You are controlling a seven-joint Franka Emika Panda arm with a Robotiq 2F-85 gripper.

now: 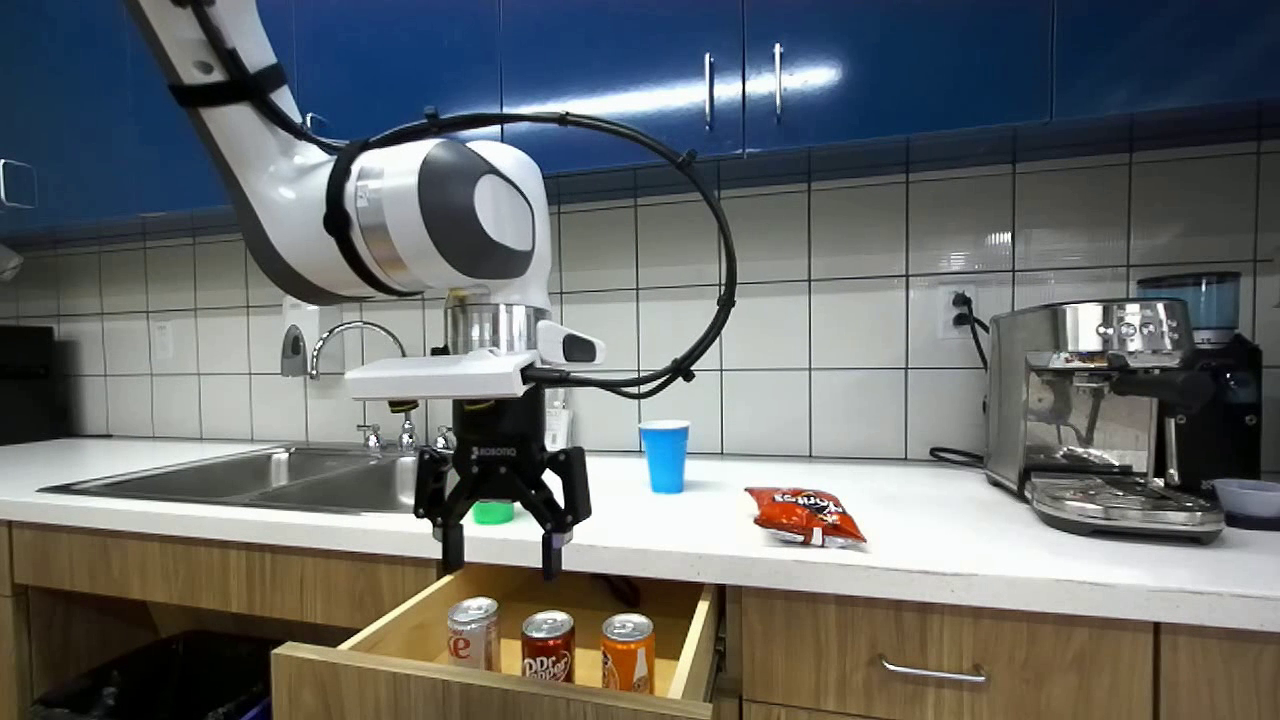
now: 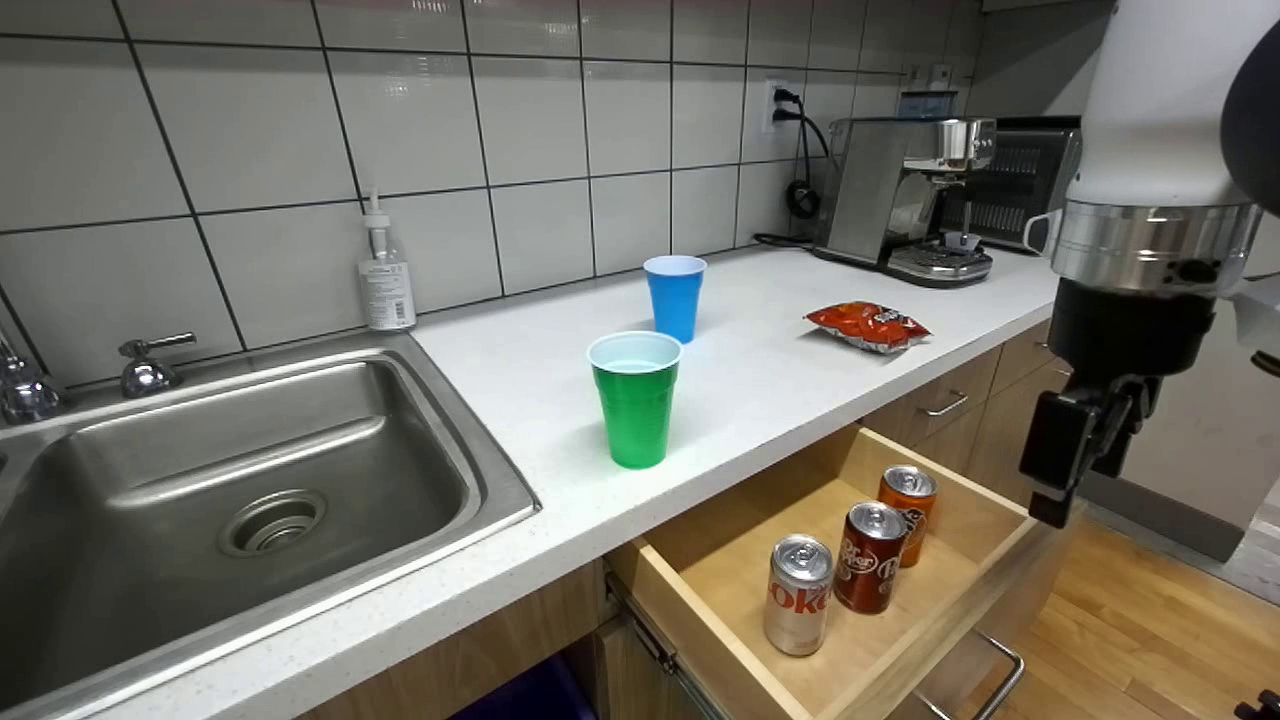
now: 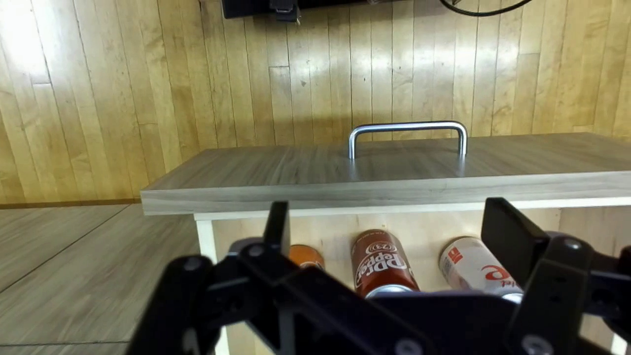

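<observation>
a row of blue cabinets (image 1: 900, 60) is mounted along a white tiled wall (image 1: 860, 330), and below them a long white counter (image 1: 930, 545) is set over wood-grain fronts (image 1: 940, 640). a white and grey robot arm (image 1: 410, 215) is seen bent in from the upper left in an exterior view. a steel sink (image 2: 475, 440) is set into the counter, and near it a wooden drawer (image 2: 740, 545) is shown pulled out in both exterior views. a silver espresso machine (image 1: 1100, 420) is placed on the counter, well apart from the sink. the black gripper (image 1: 502, 562) is pointed straight down, higher than the drawer; its fingers (image 1: 552, 555) are spread wide, with nothing gripped between them. a red chip bag (image 1: 808, 515) is laid on the counter. a clear pump bottle (image 2: 387, 290) is stood near the wall by the sink, and on the counter a blue cup (image 1: 666, 458) and a green cup (image 2: 640, 410) are set upright, the green one nearer the drawer. inside the drawer, a pale coke can (image 2: 798, 600), a dark red dr pepper can (image 2: 868, 565) and an orange can (image 2: 915, 520) are stood upright in a row, the dr pepper in the middle. in the wrist view, the middle can is framed, untouched, between the fingers.
</observation>
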